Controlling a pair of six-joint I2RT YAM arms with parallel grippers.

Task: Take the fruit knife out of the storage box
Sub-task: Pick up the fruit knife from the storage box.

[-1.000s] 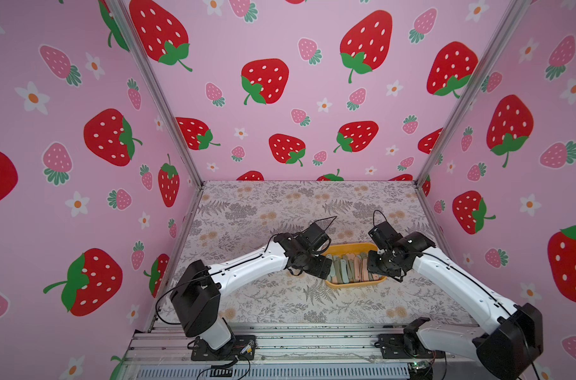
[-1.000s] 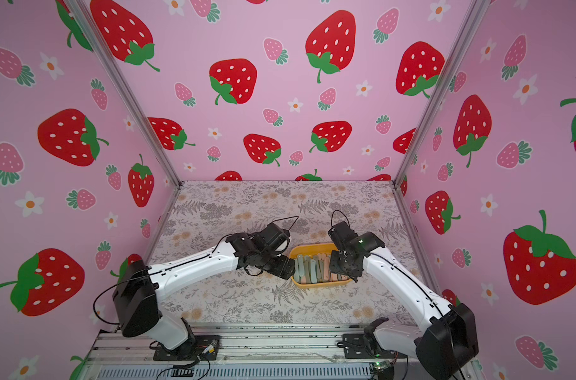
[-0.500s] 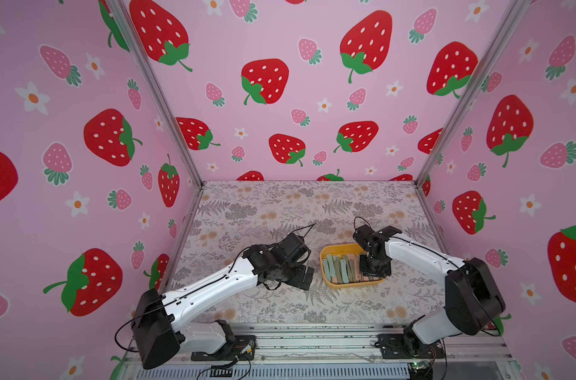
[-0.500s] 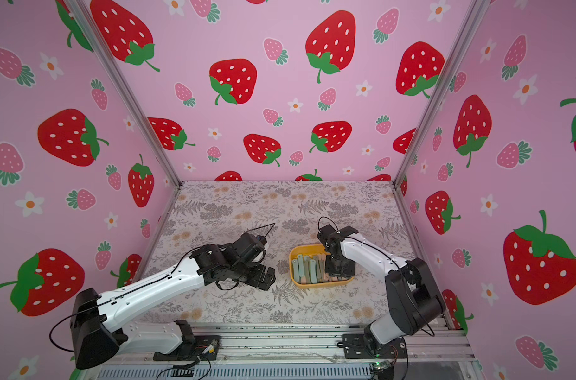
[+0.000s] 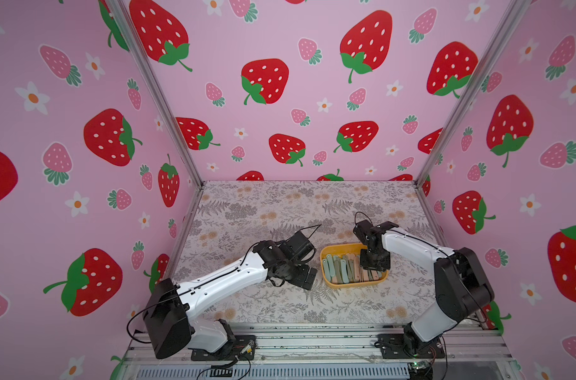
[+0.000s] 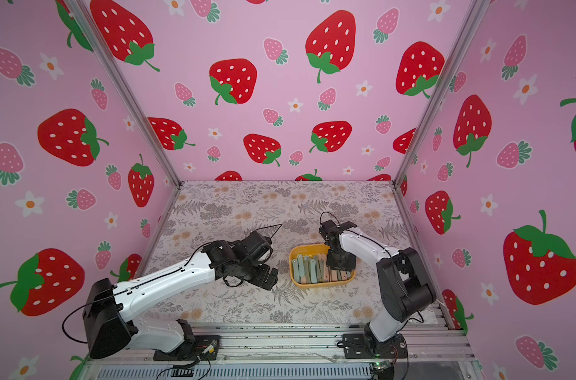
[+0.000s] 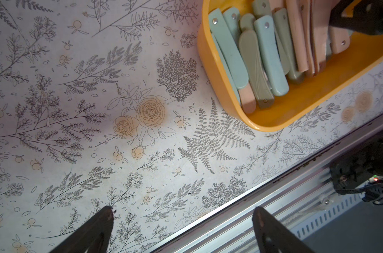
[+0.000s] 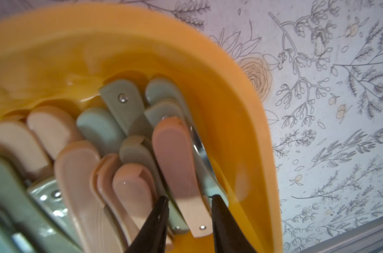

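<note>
Floral tabletop (image 5: 280, 204): left pincer (image 7: 183, 212), released, has backed off storage box (image 5: 354, 285); right pincer (image 8: 189, 198) straddles pink fruit knife (image 8: 175, 157), grip unclear

Pink walls (image 5: 296, 98) printed with red strawberries and white flowers enclose three sides, joined by aluminium posts (image 5: 161, 98). The desk (image 5: 280, 204) has a pale botanical-print cover; a metal rail (image 5: 313, 339) edges its front.

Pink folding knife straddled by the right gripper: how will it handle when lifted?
The pink folding knife looks a rigid, smooth plastic handle, so probably stiff but somewhat slippery. It appears slim, likely light. It lies overlapping packed neighbouring knives in the storage box, so lifting may drag or shift them.
</note>
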